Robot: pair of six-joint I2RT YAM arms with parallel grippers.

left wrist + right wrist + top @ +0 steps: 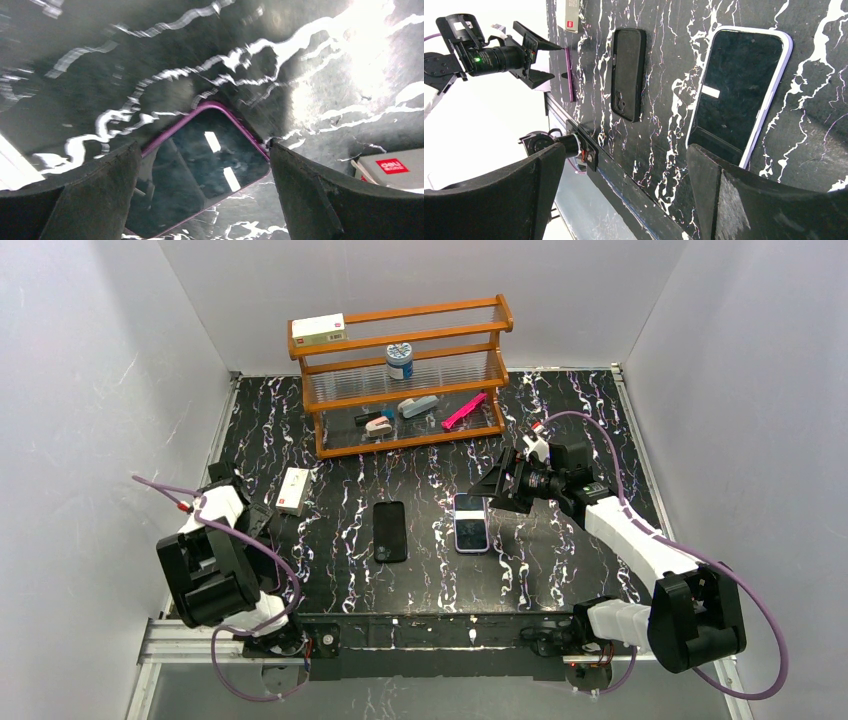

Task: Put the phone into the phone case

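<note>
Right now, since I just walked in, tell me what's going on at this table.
Two robot arms are set to put the phone into the phone case. Both lie flat and apart on the marbled table, with the case left of the phone in the top view. The right gripper hovers open beside the phone. The left gripper, also open, is at the table's left side over a dark, purple-rimmed item. Nothing is held yet.

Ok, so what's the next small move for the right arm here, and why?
Probably lower the right gripper onto the phone and close across its long edges. Its jaws stand open close by the phone's far end and hold nothing. The phone lies flat, screen up, apart from the phone case, so it likely needs grasping first.
</note>
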